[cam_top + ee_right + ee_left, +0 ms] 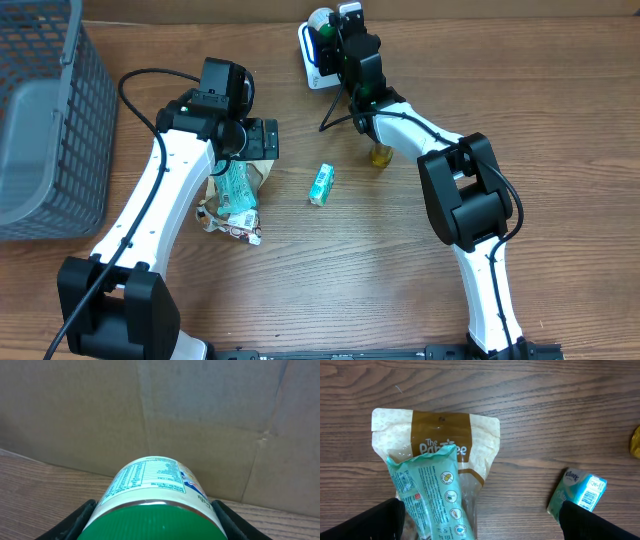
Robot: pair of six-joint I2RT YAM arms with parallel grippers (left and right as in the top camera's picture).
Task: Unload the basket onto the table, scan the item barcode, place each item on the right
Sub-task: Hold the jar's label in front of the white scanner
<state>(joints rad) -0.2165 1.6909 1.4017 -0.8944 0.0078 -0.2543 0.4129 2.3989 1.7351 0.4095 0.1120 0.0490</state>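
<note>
The right gripper was clamped on a jar with a green lid, with 1 dark finger pressed against each side of it. The lid faced the wrist camera, and the white label, printed with a nutrition table, ran away from the hand. Ahead of the jar, past the wooden table, stood a brown cardboard wall. From overhead, this hand reached toward the table's far side. A white scanner with a blue glow sat beneath the held jar; whether the 2 touched could not be told. Behind the hand, close beside its forearm, a small yellow object lay on the wood.

The left gripper was spread wide, with nothing between its 2 fingers. Directly under it, a teal packet lay on top of a cream-and-brown pouch, which extended ahead of the hand. Near its right fingertip lay a small teal tissue pack, apart from the pile, with a barcode showing on its end. Well off to the left of this hand, a grey mesh basket stood at the table's edge.
</note>
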